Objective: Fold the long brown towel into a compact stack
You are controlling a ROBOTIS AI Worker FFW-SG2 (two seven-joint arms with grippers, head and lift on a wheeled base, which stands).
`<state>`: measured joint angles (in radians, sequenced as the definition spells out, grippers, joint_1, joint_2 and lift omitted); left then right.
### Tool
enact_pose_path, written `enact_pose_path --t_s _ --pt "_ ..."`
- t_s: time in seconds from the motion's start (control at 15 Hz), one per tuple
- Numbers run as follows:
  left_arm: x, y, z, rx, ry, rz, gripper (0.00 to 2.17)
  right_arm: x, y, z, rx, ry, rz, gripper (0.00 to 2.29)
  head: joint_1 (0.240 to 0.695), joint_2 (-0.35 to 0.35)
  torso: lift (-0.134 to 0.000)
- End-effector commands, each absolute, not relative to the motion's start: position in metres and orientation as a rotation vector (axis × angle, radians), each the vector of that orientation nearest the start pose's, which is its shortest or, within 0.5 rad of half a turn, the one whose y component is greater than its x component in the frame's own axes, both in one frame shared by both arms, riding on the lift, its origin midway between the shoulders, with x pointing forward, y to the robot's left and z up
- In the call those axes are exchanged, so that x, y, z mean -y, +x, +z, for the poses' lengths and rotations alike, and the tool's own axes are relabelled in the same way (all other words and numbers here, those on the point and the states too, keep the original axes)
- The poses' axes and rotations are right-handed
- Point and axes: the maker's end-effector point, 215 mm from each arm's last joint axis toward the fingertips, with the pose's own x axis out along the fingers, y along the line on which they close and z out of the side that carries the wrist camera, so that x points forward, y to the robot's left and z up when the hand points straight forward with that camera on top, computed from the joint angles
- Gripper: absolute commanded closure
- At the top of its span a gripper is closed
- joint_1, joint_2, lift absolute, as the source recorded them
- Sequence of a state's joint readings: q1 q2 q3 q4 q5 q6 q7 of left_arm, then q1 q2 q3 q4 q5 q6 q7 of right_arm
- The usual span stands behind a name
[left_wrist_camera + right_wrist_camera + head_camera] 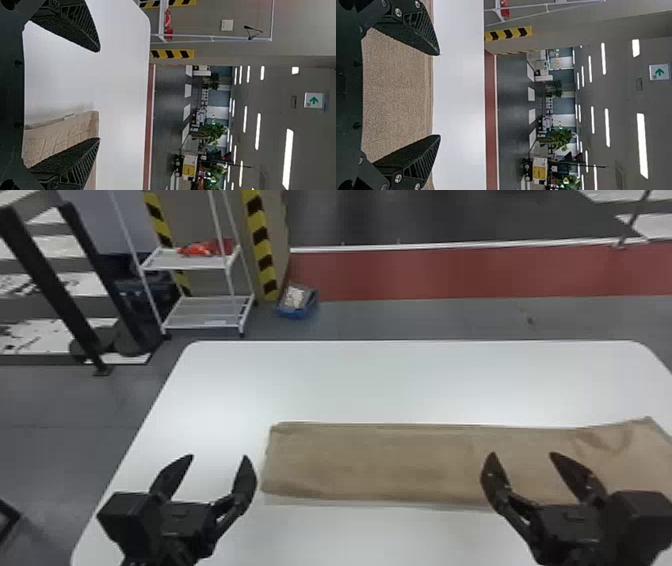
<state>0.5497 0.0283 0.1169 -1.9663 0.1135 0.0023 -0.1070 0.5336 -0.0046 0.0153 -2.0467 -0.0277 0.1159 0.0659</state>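
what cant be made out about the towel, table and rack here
- brown towel: its far right end, cut off by the head view's right edge
- part of its near edge: behind the right gripper in the head view
- white table: near edge, cut off by the head view's bottom
- red thing on the rack: too small to identify in the head view

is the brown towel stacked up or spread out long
Spread out long: the brown towel lies in a strip across the table to the head view's right edge.
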Motion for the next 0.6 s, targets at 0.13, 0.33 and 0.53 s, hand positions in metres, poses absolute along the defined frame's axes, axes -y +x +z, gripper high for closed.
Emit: enact_pose_path --t_s 0.13,0.33,0.53 --pt "-0.275 0.420 -0.401 -0.148 -0.044 -0.005 0.08 0.203 0.432 -0.388 -0.175 0.042 0.080 0.16 0.695 0.093 -0.092" --pt "-0.266 0.426 -0.406 -0.160 -0.055 -0.023 0.08 0.205 0.432 -0.390 -0.178 0.041 0.077 0.16 0.695 0.093 -0.092" --pt "-0.246 0.439 -0.422 -0.235 -0.078 -0.070 0.08 0.212 0.433 -0.393 -0.182 0.041 0.066 0.16 0.695 0.069 -0.092"
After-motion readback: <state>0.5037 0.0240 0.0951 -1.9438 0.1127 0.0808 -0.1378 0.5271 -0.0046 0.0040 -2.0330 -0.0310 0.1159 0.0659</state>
